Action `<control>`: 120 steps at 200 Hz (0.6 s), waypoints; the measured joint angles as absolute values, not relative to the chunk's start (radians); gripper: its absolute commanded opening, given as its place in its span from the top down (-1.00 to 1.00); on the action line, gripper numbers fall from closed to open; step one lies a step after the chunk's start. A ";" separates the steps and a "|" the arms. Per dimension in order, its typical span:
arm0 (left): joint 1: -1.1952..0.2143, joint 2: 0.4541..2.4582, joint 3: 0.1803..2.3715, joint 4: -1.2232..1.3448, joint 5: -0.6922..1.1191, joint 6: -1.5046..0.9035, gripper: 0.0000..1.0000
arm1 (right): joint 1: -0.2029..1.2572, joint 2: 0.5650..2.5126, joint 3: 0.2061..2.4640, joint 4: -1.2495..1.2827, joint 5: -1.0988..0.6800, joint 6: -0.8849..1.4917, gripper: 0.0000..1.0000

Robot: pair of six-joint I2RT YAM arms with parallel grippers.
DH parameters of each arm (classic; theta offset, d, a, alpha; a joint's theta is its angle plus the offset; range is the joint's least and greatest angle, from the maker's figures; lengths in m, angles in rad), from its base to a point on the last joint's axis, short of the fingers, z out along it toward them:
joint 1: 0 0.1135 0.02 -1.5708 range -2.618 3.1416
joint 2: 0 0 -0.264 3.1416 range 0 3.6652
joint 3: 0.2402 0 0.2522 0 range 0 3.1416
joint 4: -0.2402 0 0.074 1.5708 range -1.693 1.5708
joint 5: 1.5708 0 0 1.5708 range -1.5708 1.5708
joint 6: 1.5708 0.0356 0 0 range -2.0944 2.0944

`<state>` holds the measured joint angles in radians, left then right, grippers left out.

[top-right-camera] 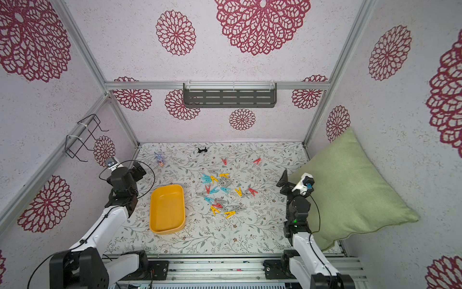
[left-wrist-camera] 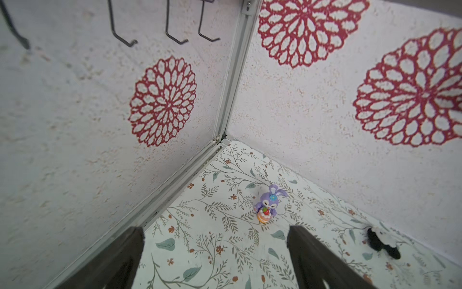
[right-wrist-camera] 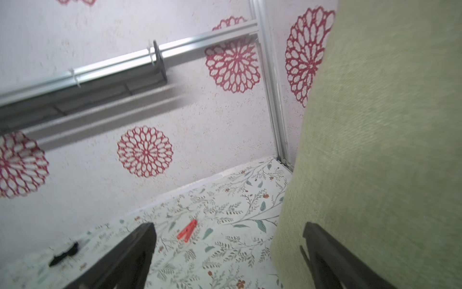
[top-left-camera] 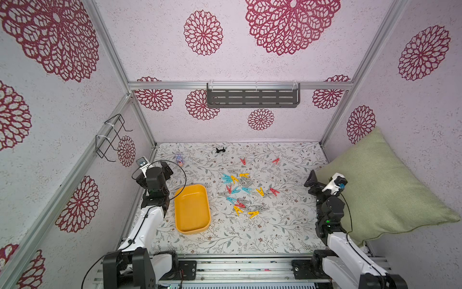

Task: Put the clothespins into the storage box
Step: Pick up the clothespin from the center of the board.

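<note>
The left fingers (top-left-camera: pixel 167 169) are spread wide apart, and nothing is held in them. They are pointed at the far left corner, where a small purple bunny (left-wrist-camera: pixel 266 204) is seen on the worktop (top-left-camera: pixel 287 225). A small black clip (left-wrist-camera: pixel 382 242) is seen further along the back wall.

The right fingers (top-left-camera: pixel 312 181) are spread wide too, and nothing is held. A big green cushion (right-wrist-camera: pixel 375 150) is leaned on the right wall, just beside them. One red clothespin (right-wrist-camera: pixel 187 230) is seen ahead of them.

Most of the clothespins (top-left-camera: pixel 246 182) are heaped in the middle of the worktop. The storage box (top-left-camera: pixel 192 207) is seen empty, set left of the heap and near the left arm (top-left-camera: pixel 150 217). That arm is bent up at the left edge. The right arm (top-left-camera: pixel 330 212) is bent up at the right edge.
</note>
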<state>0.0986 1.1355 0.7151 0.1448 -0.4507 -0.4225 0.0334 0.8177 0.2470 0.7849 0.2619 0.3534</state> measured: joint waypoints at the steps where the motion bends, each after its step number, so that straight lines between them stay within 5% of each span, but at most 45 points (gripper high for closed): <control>1: 0.099 1.131 0.723 0.128 -0.451 -0.434 -0.95 | 0.032 0.813 0.249 0.778 0.261 0.360 -0.98; 58: 0.086 1.054 0.883 -0.278 -0.321 -0.612 -0.95 | 0.017 0.875 0.530 0.265 0.181 0.597 -0.98; 120: 0.018 0.920 0.884 -0.471 -0.133 -0.774 -0.95 | 0.037 0.997 0.660 0.024 -0.015 0.649 -0.98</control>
